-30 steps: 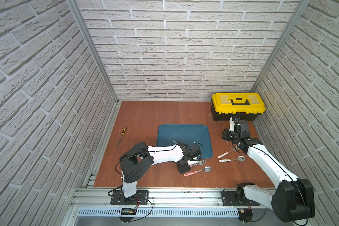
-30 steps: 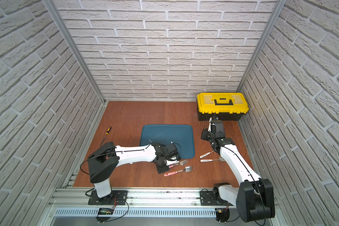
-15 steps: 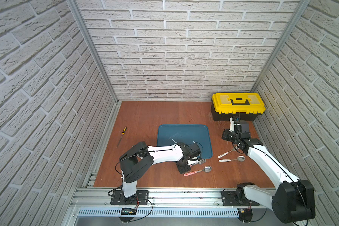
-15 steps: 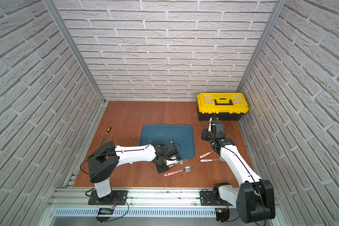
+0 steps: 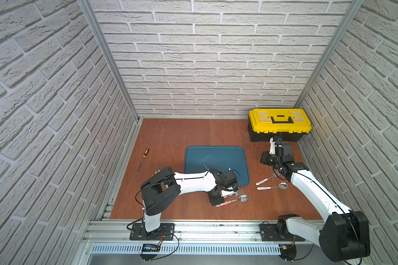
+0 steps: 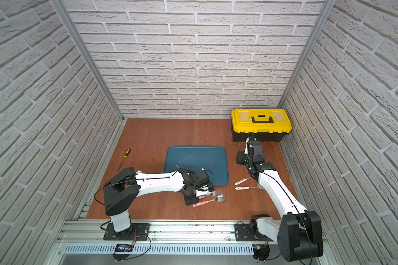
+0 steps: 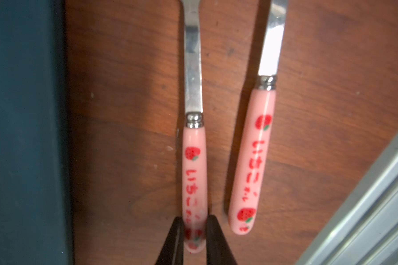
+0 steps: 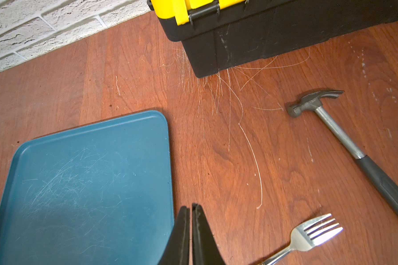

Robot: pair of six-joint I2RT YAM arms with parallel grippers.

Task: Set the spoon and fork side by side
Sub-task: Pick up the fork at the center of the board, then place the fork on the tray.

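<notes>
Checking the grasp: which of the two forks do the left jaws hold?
The pink-handled fork, beside the matching spoon; the white-handled fork lies free near the hammer.

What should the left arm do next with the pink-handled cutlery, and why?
Probably nudge the pink fork slightly toward the pink spoon, squaring it up. The left gripper is shut on the fork's handle end; the two lie nearly parallel, with a gap and staggered ends.

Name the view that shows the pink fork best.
The left wrist view: the pink fork runs large down the frame, its handle end clamped in the left pincer, beside the pink spoon. In both top views it is tiny, only its tines peeking past the arm. The right wrist view misses it.
</notes>
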